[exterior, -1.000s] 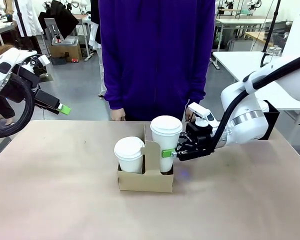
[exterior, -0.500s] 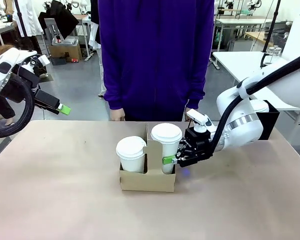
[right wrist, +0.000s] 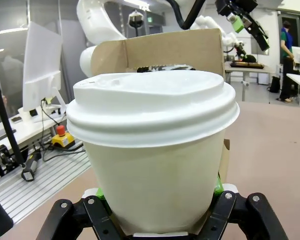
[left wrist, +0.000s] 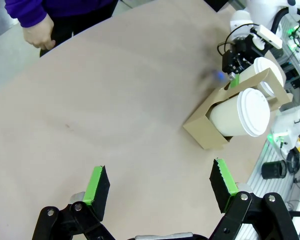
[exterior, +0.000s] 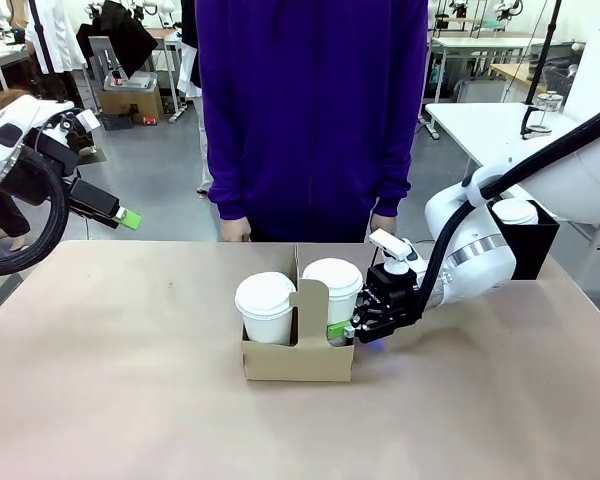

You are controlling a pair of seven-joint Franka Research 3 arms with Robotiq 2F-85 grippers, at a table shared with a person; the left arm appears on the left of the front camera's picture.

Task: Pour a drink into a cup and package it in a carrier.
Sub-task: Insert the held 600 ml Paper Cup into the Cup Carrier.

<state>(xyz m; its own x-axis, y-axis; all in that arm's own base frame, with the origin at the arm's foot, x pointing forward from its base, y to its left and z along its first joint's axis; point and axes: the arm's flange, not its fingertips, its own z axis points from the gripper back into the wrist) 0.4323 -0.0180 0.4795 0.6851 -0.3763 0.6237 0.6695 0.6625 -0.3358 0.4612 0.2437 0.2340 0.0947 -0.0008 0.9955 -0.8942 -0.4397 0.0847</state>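
The brown cardboard carrier (exterior: 295, 362) stands mid-table with a lidded white cup (exterior: 265, 306) in its left slot. A second lidded cup (exterior: 332, 288) sits low in the right slot, and my right gripper (exterior: 342, 332) is shut on its lower wall from the right. In the right wrist view this cup (right wrist: 152, 150) sits between the green pads (right wrist: 217, 188), with the carrier's handle tab (right wrist: 160, 50) behind it. My left gripper (left wrist: 160, 185) hangs open and empty above the table's left side (exterior: 125, 216), far from the carrier (left wrist: 200, 132). The drink is hidden under the lids.
A person in a purple top stands at the far edge, hands (exterior: 236, 232) hanging by the table edge. A black box (exterior: 530, 240) with white lids (exterior: 515, 210) sits at the far right behind my right arm. Bare tabletop (exterior: 110, 380) spreads left and front of the carrier.
My right gripper has lowered the cup from above the carrier down into the right slot. The carrier shifted slightly right. The left arm has not moved.
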